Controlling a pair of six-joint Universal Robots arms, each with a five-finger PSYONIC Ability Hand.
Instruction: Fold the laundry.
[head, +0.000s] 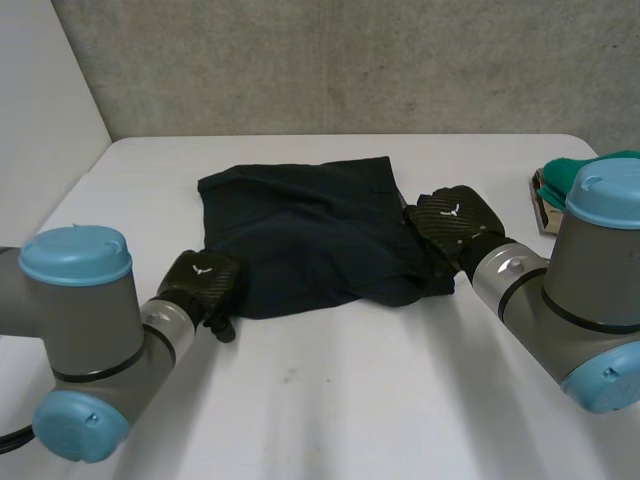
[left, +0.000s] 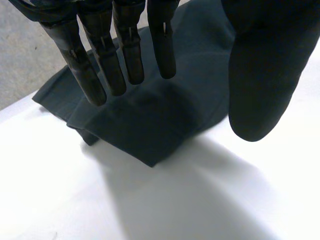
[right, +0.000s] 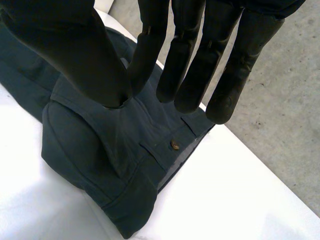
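The dark navy cloth shorts (head: 310, 235) lie rumpled at the centre of the white table (head: 350, 400). The left hand (head: 200, 283) is over their seven o'clock corner and the right hand (head: 455, 222) over their three o'clock waistband edge, both with fingers straight, spread and gripping nothing. I judge each hand should pinch one corner through all its layers and carry it across evenly. Whether the right thumb touches cloth is unclear, and the green cloth (head: 557, 170) at the table's three o'clock is half hidden.
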